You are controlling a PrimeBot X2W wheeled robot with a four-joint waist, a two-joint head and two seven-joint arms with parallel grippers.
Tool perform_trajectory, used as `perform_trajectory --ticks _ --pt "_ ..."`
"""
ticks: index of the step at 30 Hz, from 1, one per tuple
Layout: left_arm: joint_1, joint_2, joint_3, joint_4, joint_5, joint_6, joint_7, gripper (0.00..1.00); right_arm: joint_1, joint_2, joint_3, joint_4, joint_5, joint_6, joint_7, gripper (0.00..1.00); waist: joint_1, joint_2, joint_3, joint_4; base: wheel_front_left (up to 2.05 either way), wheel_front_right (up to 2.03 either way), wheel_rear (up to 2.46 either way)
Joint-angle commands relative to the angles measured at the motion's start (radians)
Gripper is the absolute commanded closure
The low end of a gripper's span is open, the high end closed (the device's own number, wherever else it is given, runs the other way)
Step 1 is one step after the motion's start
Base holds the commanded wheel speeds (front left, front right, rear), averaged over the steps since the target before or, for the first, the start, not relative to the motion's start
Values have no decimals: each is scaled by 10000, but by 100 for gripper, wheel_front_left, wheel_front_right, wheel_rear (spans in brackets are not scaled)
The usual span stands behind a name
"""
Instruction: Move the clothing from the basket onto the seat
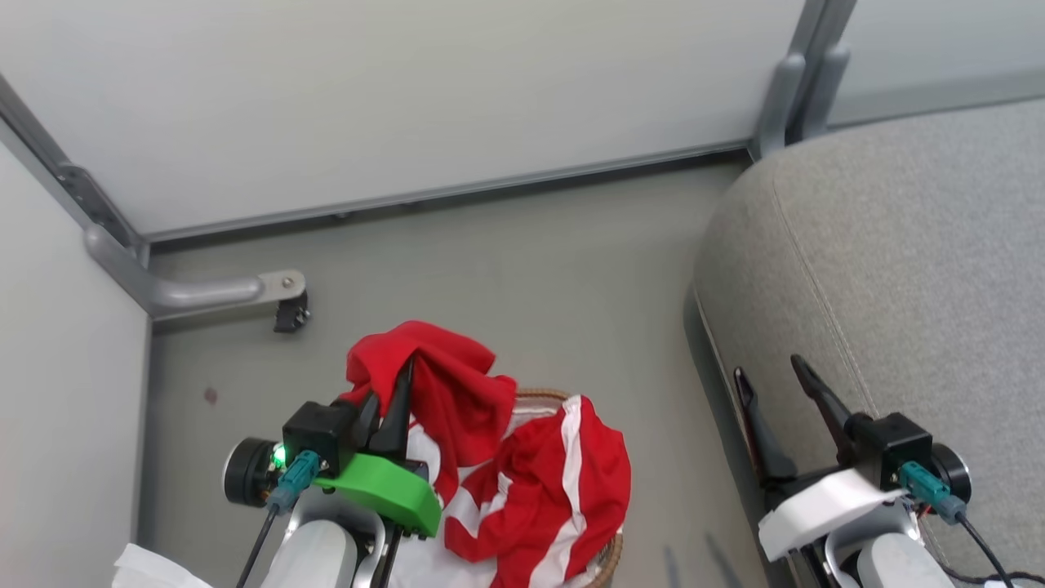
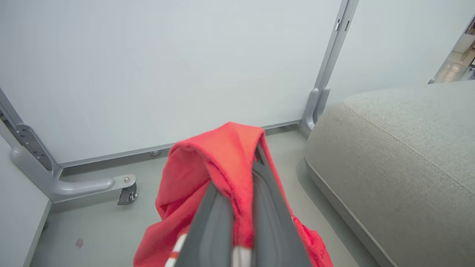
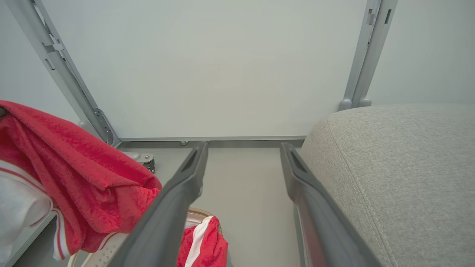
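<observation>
Head view: your left gripper (image 1: 390,390) sits at 7 o'clock in the frame. Its two dark fingers pinch a fold of the bright red soft fabric clothing with white stripes (image 1: 539,482), held above the heap.

The rest of the clothing drapes over the white plastic laundry basket with brown woven rim (image 1: 545,397) at 6 o'clock. You see only an arc of rim; cloth hides the walls and the bottom edge cuts them off.

The large light grey upholstered sofa seat (image 1: 898,269) is at 3 o'clock, with floor between it and the basket.

Your right gripper (image 1: 767,369) is at 5 o'clock, fingers spread and holding nothing, at the seat's near edge.

Left wrist view: the red fold wraps the fingers (image 2: 211,226), and one tip is hidden.
</observation>
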Motion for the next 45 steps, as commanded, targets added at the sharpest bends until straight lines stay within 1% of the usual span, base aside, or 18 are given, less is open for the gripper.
perform_trajectory --ticks 1,7,15,18,22,28,32,34,39,42,43,44,45 --pt "122 15 -37 -299 -94 68 -6 100 223 -59 49 52 100 -3 -48 0 1 0 -716 486 0 0 0" --pt "-237 19 -230 -1519 -278 83 -6 100 505 -110 318 147 118 -3 -48 0 1 0 -930 660 0 0 0" --pt "-779 19 -589 -2653 -516 49 -6 100 776 -270 771 344 178 -1 -48 0 1 0 -1069 809 0 0 0" --pt "-906 21 -756 -2790 -593 45 -5 100 835 -344 1193 399 216 -1 -48 0 1 0 -1072 874 0 0 0" --pt "-1090 18 -975 -2841 -664 73 -6 100 690 -489 2020 386 293 -4 -48 0 1 0 -1033 988 0 0 0" --pt "-1286 20 -1335 -2934 -898 151 -5 100 -235 -596 3441 206 634 -4 -48 0 1 0 -900 1205 0 0 0" --pt "-1343 18 -1589 -2953 -980 192 -5 100 -1246 -634 4172 -8 728 -4 -48 0 1 0 -782 1317 0 0 0" --pt "-1369 19 -1690 -2921 -1021 212 -5 100 -1652 -599 4382 40 749 -4 -48 0 1 0 -739 1362 0 0 0" --pt "-1507 21 -2022 -2928 -1165 241 -5 100 -2595 -463 4827 765 557 -4 -48 0 1 0 -556 1552 0 0 0" --pt "-1644 18 -2230 -2935 -1267 274 -5 100 -3007 -284 5052 1693 488 -5 -48 0 1 0 -477 1694 0 0 0" --pt "-1686 19 -2300 -2936 -1298 292 -5 100 -3149 -225 5076 2059 459 -5 -47 7 1 0 -455 1750 0 0 0" --pt "-1726 19 -2364 -2933 -1331 297 -5 100 -3234 -187 5121 2332 422 -5 -47 18 1 0 -430 1810 0 0 0" --pt "-1772 18 -2437 -2929 -1373 316 -5 100 -3317 -125 5119 2630 420 -5 -48 50 1 0 -405 1873 0 0 0"
